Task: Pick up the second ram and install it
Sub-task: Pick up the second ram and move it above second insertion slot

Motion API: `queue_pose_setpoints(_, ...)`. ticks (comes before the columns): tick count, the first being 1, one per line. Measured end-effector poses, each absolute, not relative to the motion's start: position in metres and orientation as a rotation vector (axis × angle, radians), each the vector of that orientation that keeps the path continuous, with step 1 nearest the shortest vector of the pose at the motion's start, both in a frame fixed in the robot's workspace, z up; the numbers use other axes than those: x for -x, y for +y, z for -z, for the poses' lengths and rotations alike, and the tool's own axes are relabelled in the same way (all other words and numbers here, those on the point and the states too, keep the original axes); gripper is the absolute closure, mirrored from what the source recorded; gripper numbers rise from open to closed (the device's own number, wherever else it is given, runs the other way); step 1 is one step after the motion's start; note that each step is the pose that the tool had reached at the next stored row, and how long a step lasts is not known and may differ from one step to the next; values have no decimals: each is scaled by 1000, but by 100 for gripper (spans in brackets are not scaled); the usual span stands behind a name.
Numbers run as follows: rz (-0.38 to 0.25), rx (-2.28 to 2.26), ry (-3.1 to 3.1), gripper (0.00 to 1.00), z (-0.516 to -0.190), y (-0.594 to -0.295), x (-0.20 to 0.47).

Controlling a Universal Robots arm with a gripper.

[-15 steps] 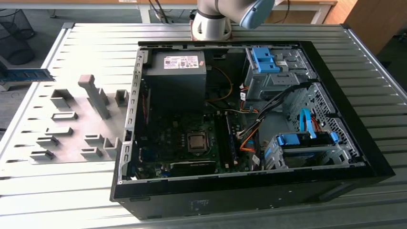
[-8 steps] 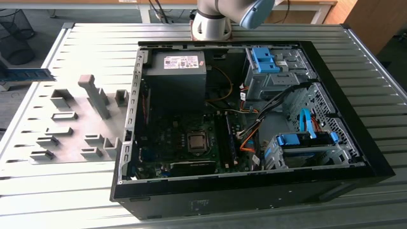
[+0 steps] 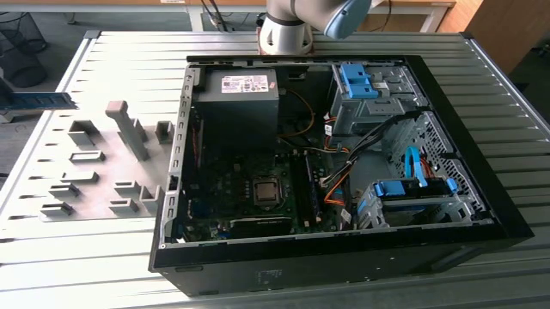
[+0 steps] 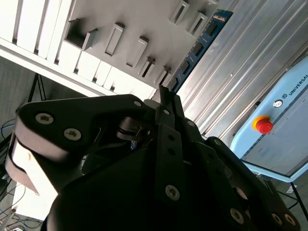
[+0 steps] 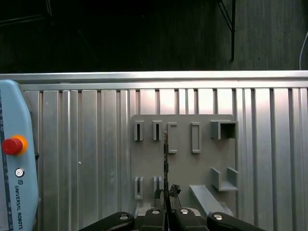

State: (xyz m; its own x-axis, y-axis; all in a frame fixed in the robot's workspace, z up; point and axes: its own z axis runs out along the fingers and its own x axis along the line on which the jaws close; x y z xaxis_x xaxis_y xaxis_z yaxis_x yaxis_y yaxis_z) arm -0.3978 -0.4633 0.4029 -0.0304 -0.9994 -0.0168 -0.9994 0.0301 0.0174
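**Gripper holding a blue memory stick over a grey fixture plate**

The second ram is sitting in the gripper, whose jaws are pressing shut on one end of it while the rest is sticking straight out ahead. In the second wrist view its blue face and dark chips are showing. In the first wrist view the second ram is appearing edge-on, as a thin dark line running out from the gripper.

The stick is hanging over a grey fixture plate — its far end is lining up between two of the plate's narrow slots, and I cannot tell whether it is touching them. Raised slot holders and a box-shaped bracket are standing around it on the plate. The plate is lying on a ribbed metal table close to the table's edge. A pale blue control pendant with a red button is lying near it.

In the exterior view the plate is lying just beside an open computer case, on the exterior view's left. Inside the case, a power supply, bright-blue drive-bay clips and loose cables are crowding round the motherboard. The arm's base is standing beyond the case's far wall.
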Motion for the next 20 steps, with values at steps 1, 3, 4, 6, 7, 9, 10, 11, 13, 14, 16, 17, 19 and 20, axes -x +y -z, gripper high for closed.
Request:
queue_pose_setpoints(1, 38, -2188, -2255, 86, -403, -463, 397)
queue_pose_setpoints(3, 38, -2187, -2255, 86, -403, -463, 396)
queue_pose_setpoints(4, 38, -2187, -2255, 86, -403, -463, 395)
queue_pose_setpoints(6, 38, -2187, -2255, 86, -403, -463, 394)
queue_pose_setpoints(7, 38, -2187, -2255, 86, -403, -463, 393)
queue_pose_setpoints(9, 38, -2187, -2255, 86, -403, -463, 392)
queue_pose_setpoints(10, 38, -2187, -2255, 86, -403, -463, 392)
queue_pose_setpoints(11, 38, -2187, -2255, 86, -403, -463, 391)
queue_pose_setpoints(13, 38, -2187, -2255, 86, -403, -463, 391)
queue_pose_setpoints(14, 38, -2187, -2255, 86, -403, -463, 390)
queue_pose_setpoints(16, 38, -2188, -2255, 86, -403, -463, 389)
queue_pose_setpoints(17, 38, -2187, -2255, 86, -403, -463, 388)
queue_pose_setpoints(19, 38, -2187, -2255, 86, -403, -463, 387)
queue_pose_setpoints(20, 38, -2187, -2255, 86, -403, -463, 386)
